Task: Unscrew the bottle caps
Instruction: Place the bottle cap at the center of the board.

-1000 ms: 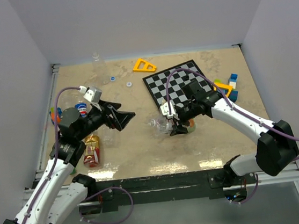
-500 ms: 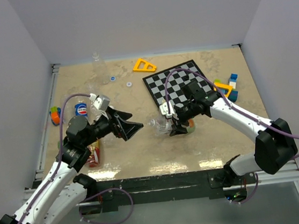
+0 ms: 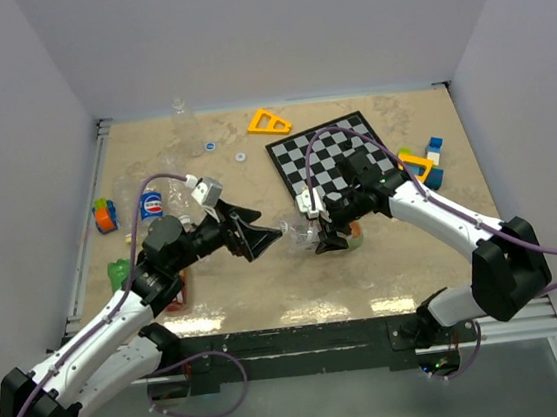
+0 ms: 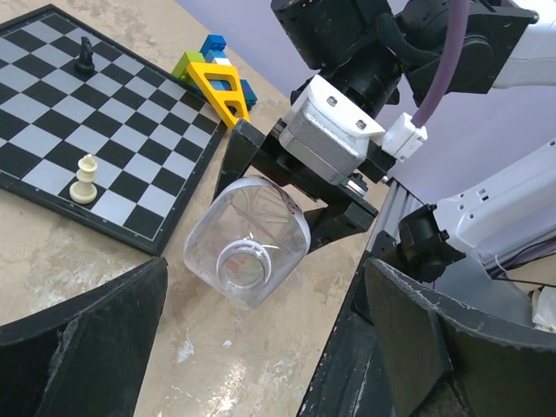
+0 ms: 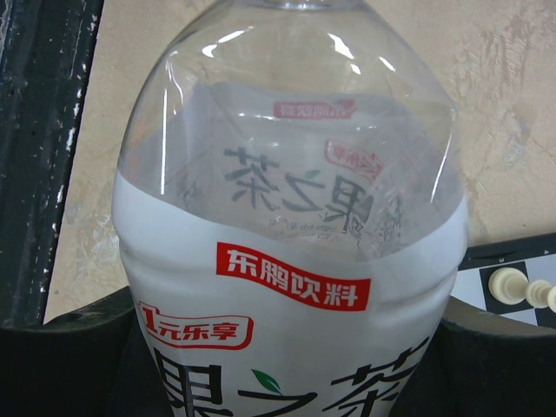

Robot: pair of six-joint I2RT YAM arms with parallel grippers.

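Note:
My right gripper [image 3: 327, 229] is shut on a clear bottle [image 3: 301, 233] with a white label [image 5: 287, 287], holding it on its side just above the table, neck to the left. In the left wrist view the bottle's round neck end [image 4: 243, 261] faces the camera; I cannot tell whether a cap sits on it. My left gripper [image 3: 264, 235] is open and sits just left of the neck, its wide jaws [image 4: 274, 347] short of the bottle. A blue cap [image 3: 210, 146] and a white cap [image 3: 240, 156] lie loose at the back.
Other bottles: a clear one [image 3: 184, 119] at the back, a blue cola one [image 3: 151, 205], a green one [image 3: 119, 275], and a red-yellow one [image 3: 174, 293] under the left arm. A chessboard [image 3: 333, 157] with chess pieces [image 4: 84, 178], a yellow triangle [image 3: 268, 122] and coloured blocks [image 3: 424, 162] lie behind and right.
My left arm has moved a little to the right, bringing its open jaws up to the bottle's neck. The right arm and the bottle have stayed still.

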